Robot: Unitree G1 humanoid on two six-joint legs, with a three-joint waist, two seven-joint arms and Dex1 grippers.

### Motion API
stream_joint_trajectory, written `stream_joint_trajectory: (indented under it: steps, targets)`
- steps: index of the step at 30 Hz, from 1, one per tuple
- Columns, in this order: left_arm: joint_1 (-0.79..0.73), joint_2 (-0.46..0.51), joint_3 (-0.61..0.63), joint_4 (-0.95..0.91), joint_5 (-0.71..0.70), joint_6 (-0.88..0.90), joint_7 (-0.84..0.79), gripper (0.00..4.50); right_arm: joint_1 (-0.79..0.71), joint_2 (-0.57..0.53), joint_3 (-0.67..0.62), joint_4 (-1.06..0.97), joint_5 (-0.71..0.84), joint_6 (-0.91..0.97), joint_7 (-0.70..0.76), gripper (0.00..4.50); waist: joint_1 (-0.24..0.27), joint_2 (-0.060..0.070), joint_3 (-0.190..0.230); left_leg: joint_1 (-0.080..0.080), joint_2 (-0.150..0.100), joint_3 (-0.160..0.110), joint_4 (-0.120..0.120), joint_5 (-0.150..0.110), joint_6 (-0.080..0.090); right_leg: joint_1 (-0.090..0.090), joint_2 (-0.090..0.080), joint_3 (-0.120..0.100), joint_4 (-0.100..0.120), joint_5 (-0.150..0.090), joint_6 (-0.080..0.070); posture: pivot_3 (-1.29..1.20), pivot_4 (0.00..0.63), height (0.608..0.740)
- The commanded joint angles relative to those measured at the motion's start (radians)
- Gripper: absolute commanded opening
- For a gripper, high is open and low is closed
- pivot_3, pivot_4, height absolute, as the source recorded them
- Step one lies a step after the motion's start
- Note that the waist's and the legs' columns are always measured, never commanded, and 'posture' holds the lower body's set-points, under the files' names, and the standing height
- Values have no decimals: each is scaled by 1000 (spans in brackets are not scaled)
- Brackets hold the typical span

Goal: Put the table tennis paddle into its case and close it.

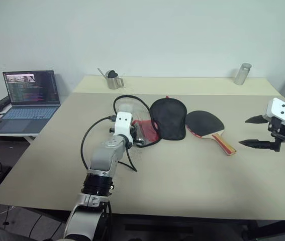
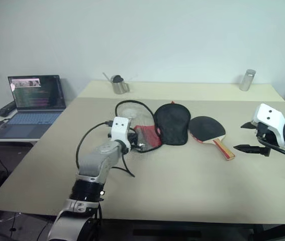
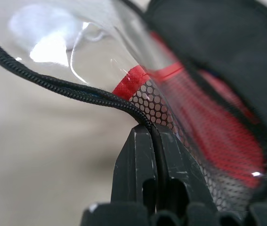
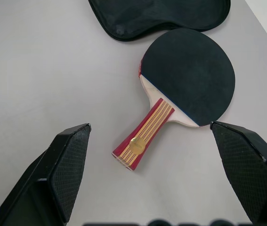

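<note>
Left end effector (image 3: 154, 141) pinches the case (image 1: 168, 118) edge cord; right end effector (image 4: 149, 174) gapes empty above the paddle (image 4: 185, 80)

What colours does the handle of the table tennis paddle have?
The handle has light wood stripes with red edges and a gold round badge; the right wrist view shows it best.

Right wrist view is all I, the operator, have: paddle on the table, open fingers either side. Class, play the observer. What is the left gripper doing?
Observer: The left gripper is shut on the case's black zipper edge.
Operator: Is the case open?
Observer: Yes; its flap is lifted, showing a red mesh pocket inside.
Operator: Where does the table tennis paddle lie from the case?
Observer: Beside it, towards the right gripper, handle pointing at that arm.
</note>
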Motion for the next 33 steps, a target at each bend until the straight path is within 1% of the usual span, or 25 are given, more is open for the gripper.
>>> stream_joint_trajectory:
  steps: [1,2,3,6,9,11,14,17,19,22,23,25,29,33]
  targets:
    - [-6,14,21,-41,4,5,0,20,-10,8,-4,-25,4,2,-12,4500,0,0,0,0,0,0,0,0,0,0,0,0,0,0,0,0,150,740]
    - [-9,9,39,-41,-8,14,3,442,-8,14,0,-25,0,5,-19,4500,0,0,0,0,0,0,0,0,0,0,0,0,0,0,0,0,150,740]
    - [-12,7,49,-42,-13,18,5,642,-8,20,3,-23,-8,6,-30,4500,0,0,0,0,0,0,0,0,0,0,0,0,0,0,0,0,150,740]
    - [-15,14,55,-53,-13,12,-9,1644,-23,75,27,2,-62,49,-145,4500,0,0,0,0,0,1,0,0,0,0,0,1,0,0,0,0,150,740]
    - [-9,33,49,-77,-16,16,-37,2746,-44,147,47,14,-104,133,-265,4500,0,-1,0,1,0,1,0,0,0,0,0,2,0,1,0,0,150,740]
    - [0,55,51,-101,-24,29,-63,3457,-65,215,53,33,-123,229,-357,4500,-3,-1,0,1,0,2,0,0,0,0,0,2,0,1,0,0,150,740]
    - [27,127,40,-157,-41,57,-148,4487,-97,326,25,83,-138,364,-513,4500,-9,-1,0,1,1,3,-1,0,0,-1,0,4,1,1,0,0,150,740]
    - [79,244,9,-258,-105,93,-325,4487,-99,406,-18,100,-112,437,-600,4500,-13,-1,0,1,1,3,-1,0,0,-2,1,4,1,1,0,0,150,740]
    - [123,323,33,-347,-208,106,-480,4487,-92,449,-32,105,-95,465,-633,4500,-18,-1,0,0,0,3,-1,0,0,-3,1,5,0,1,-1,0,150,740]
    - [192,443,83,-445,-301,15,-675,4487,-91,498,-46,119,-83,483,-669,4500,-24,-1,0,-1,0,2,-1,0,0,-3,1,5,0,1,-1,0,150,740]
    - [202,469,104,-454,-321,-2,-707,4487,-98,521,-52,132,-79,486,-688,4500,-25,-1,0,0,1,2,-1,0,0,-3,1,5,0,1,-1,0,150,740]
    - [206,493,121,-452,-338,-21,-723,4487,-106,546,-49,148,-77,486,-709,4500,-25,-1,0,1,1,2,-2,0,0,-3,1,5,0,1,-1,0,150,740]
    - [206,503,114,-448,-340,-45,-723,4487,-129,594,-28,181,-77,475,-739,4500,-25,-1,0,5,1,3,-2,0,1,2,2,6,0,2,-2,0,150,740]
    - [222,483,89,-489,-352,-45,-710,4487,-195,669,-3,292,-131,437,-854,4500,-31,-1,0,7,1,4,-3,0,1,2,2,7,1,2,-2,0,150,740]
